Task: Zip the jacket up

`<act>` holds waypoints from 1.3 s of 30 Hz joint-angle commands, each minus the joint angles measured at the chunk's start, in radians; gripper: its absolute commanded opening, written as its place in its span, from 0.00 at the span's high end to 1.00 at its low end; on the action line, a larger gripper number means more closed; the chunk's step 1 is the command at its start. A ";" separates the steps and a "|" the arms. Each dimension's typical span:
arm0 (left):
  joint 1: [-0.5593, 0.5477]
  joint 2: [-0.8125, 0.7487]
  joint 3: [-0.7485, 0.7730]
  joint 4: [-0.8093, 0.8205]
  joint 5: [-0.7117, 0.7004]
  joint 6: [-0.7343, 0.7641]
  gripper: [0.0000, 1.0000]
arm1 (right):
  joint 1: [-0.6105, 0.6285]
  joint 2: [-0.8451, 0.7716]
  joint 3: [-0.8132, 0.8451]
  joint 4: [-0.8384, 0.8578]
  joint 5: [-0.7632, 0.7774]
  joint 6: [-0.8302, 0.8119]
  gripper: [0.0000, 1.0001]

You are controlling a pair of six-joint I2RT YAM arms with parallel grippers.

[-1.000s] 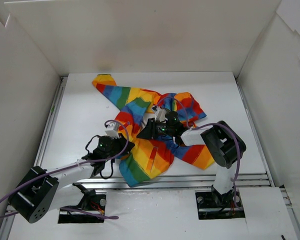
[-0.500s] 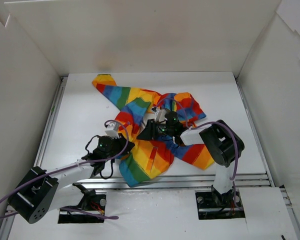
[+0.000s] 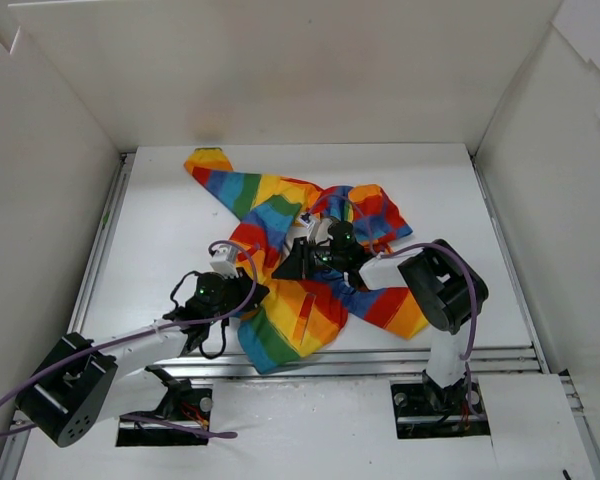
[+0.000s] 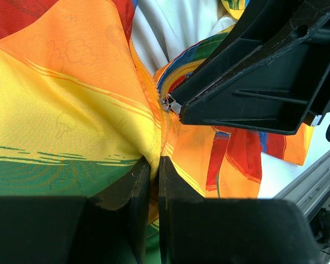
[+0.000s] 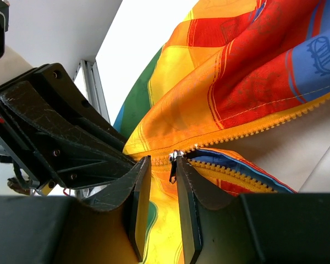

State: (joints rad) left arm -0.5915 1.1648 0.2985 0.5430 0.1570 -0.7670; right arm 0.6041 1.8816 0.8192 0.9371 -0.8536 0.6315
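The left gripper [image 4: 153, 165] is closed almost completely, with only a sliver between its fingers, and it pinches a fold of the jacket [image 3: 280, 215] right on the closed seam, where the yellow and green stripes meet. The right gripper [image 5: 160, 165] is closed to a narrow gap just above that point. The metal zipper slider [image 5: 174, 157] sits between its fingertips and is not gripped yet. Beyond the slider the two rows of zipper teeth [image 5: 253, 118] spread apart, and the white lining [image 4: 165, 27] shows in the opening. The two grippers are very near each other along the zipper line, the right one farther from the near edge.

The jacket lies crumpled on the table [image 3: 440, 190]. One sleeve reaches toward the far left corner, and the hem is close to the middle of the near edge.

Compared with a second ago, the right arm's elbow has drawn slightly to the left and its wrist has crept a little toward the far edge. The left arm has not moved
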 commanded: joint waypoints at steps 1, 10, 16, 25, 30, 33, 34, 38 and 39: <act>0.009 -0.017 0.027 0.081 0.006 -0.006 1.00 | 0.013 -0.007 0.038 0.080 -0.041 0.001 0.77; 0.009 -0.043 0.025 0.071 0.001 -0.006 1.00 | 0.025 -0.002 0.061 -0.040 0.004 -0.072 0.75; 0.018 -0.056 0.022 0.069 0.004 -0.009 1.00 | 0.023 -0.007 0.067 -0.086 0.028 -0.096 0.82; 0.018 -0.057 0.018 0.072 0.010 -0.011 1.00 | 0.026 -0.016 0.069 -0.095 0.042 -0.101 0.99; 0.027 -0.059 0.016 0.074 0.015 -0.012 1.00 | 0.026 -0.021 0.070 -0.107 0.042 -0.105 1.00; 0.027 -0.070 0.017 0.071 0.024 -0.014 1.00 | 0.028 -0.051 0.055 -0.124 0.085 -0.118 1.00; 0.027 -0.085 0.021 0.064 0.029 -0.015 1.00 | 0.028 -0.088 0.052 -0.159 0.114 -0.127 1.00; 0.027 -0.171 0.062 -0.072 0.033 0.006 1.00 | 0.026 -0.240 0.050 -0.370 0.424 -0.220 1.00; 0.027 -0.192 0.082 -0.102 0.027 0.014 1.00 | 0.029 -0.298 0.061 -0.426 0.491 -0.260 1.00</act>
State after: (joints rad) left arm -0.5755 1.0542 0.2985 0.4614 0.1818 -0.7696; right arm 0.6426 1.7615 0.8455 0.6319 -0.6224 0.4816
